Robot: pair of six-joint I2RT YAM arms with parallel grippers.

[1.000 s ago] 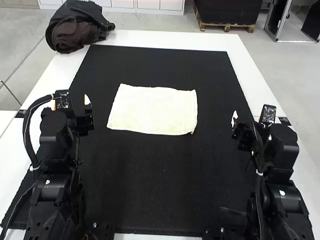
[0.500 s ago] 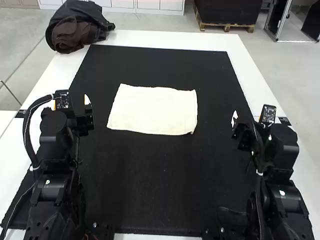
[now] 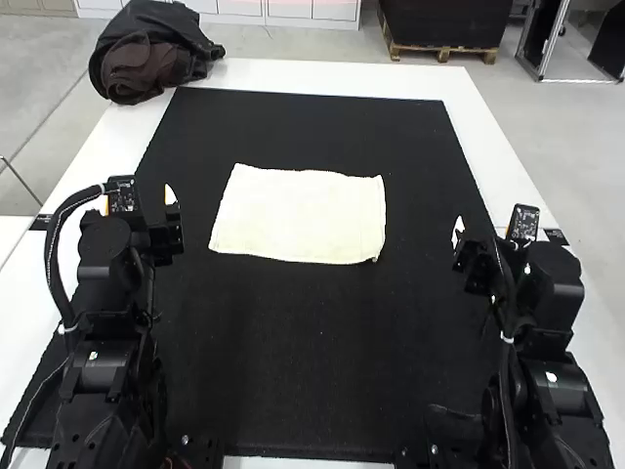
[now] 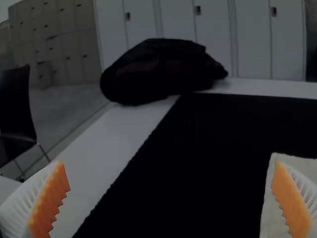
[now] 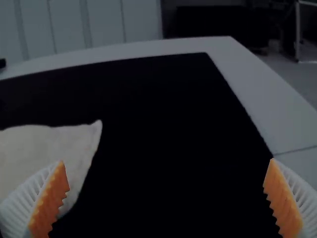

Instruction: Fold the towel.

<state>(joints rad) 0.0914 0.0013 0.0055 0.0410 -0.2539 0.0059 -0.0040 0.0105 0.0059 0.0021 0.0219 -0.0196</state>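
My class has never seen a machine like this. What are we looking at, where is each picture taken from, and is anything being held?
The machine is two robot arms, a left arm and a right arm, at a white table. The high picture looks down from above and behind them. The other two come from cameras on the arms' wrists, showing the left gripper and the right gripper. A pale towel lies flat on a black mat, and a dark bundle sits at the table's far left corner. Both grippers are open and hold nothing.
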